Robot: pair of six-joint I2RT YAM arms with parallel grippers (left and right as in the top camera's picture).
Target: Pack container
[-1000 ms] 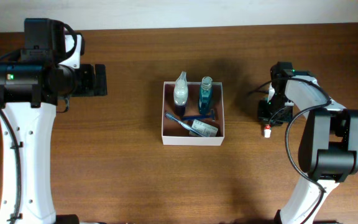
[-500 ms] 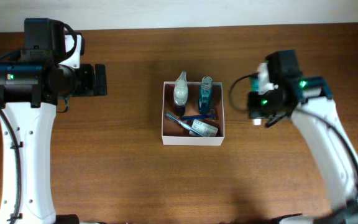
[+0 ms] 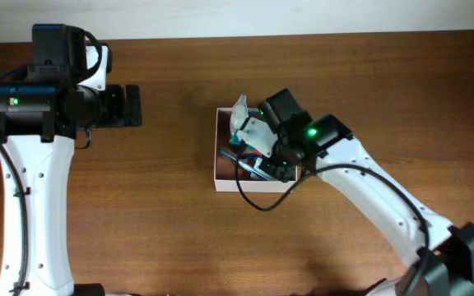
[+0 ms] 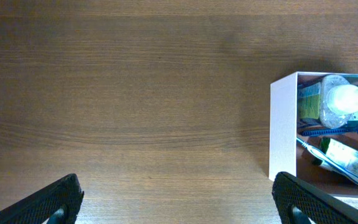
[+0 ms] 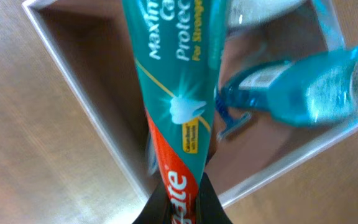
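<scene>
Teal-and-red toothpaste tube (image 5: 178,106) sits clamped in the right pincer (image 5: 180,202) above the container (image 3: 229,186); left pincer (image 4: 179,200) gapes wide.

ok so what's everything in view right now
container: 1, white, reddish-brown inside, mid table
toothpaste: 1, teal and red, in right gripper, over container
blue bottle: 1, blue, in container
clear bottle: 1, clear, in container
razor: 1, blue, in container
toothbrush: 1, blue and white, in container
packet: 1, white and green, in container
table: 1, brown wood
left gripper: 1, black, open, left of container
right gripper: 1, black, shut on toothpaste
</scene>
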